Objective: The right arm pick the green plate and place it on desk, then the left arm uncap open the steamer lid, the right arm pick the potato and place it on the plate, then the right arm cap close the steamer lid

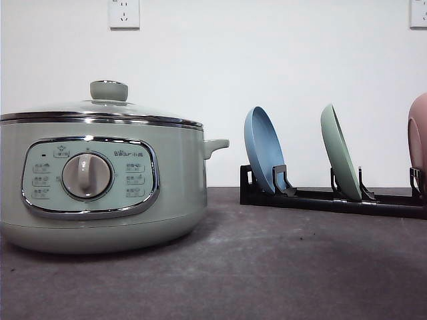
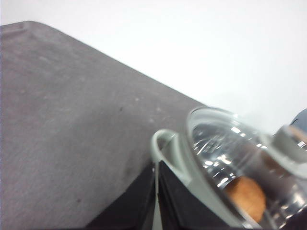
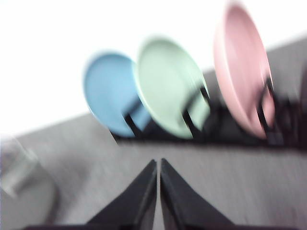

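The green plate (image 1: 341,151) stands on edge in a black rack (image 1: 333,199) between a blue plate (image 1: 264,149) and a pink plate (image 1: 418,141). On the left of the desk (image 1: 267,267) sits the steamer (image 1: 100,180), closed by its glass lid (image 1: 100,107) with a pale green knob (image 1: 109,90). The potato (image 2: 245,197) shows through the lid (image 2: 230,158) in the left wrist view. My left gripper (image 2: 157,172) is shut beside the steamer's handle (image 2: 163,143). My right gripper (image 3: 159,165) is shut, short of the green plate (image 3: 170,86); this view is blurred.
The rack runs along the back right of the desk, near a white wall (image 1: 267,67) with outlets. The steamer's side handle (image 1: 215,145) points toward the blue plate. Neither arm shows in the front view.
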